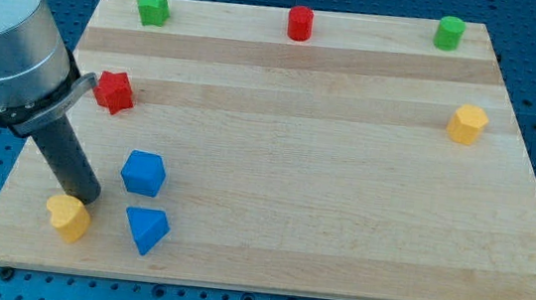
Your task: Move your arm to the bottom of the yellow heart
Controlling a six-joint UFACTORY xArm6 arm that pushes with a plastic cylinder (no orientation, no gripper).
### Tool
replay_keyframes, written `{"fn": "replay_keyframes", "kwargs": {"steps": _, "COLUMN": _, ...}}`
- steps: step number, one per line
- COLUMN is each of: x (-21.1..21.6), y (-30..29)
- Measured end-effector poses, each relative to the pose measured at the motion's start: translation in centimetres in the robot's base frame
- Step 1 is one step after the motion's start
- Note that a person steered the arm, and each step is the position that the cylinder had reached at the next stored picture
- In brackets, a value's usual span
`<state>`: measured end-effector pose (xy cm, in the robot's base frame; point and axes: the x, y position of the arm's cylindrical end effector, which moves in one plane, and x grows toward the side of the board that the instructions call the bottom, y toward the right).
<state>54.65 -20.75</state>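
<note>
The yellow heart (pixel 68 216) lies near the board's bottom left corner. My tip (pixel 85 197) rests just above it, at its upper right edge, touching or nearly touching it. The dark rod slants up to the view's left into the grey arm body. A second yellow block (pixel 467 123), pentagon-like, sits far off at the view's right.
A blue cube-like block (pixel 143 173) sits just right of my tip and a blue triangle (pixel 146 229) right of the heart. A red star (pixel 112 91) is above them. A green star (pixel 151 7), a red cylinder (pixel 300 23) and a green cylinder (pixel 449 32) line the wooden board's (pixel 325 176) top edge.
</note>
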Motion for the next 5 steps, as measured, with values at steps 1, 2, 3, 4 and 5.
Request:
{"fn": "replay_keyframes", "kwargs": {"steps": 1, "x": 0.0, "y": 0.0}}
{"fn": "replay_keyframes", "kwargs": {"steps": 2, "x": -0.6, "y": -0.2}}
{"fn": "replay_keyframes", "kwargs": {"steps": 3, "x": -1.4, "y": -2.1}}
{"fn": "replay_keyframes", "kwargs": {"steps": 4, "x": -1.4, "y": -6.1}}
{"fn": "replay_keyframes", "kwargs": {"steps": 5, "x": -0.5, "y": -9.6}}
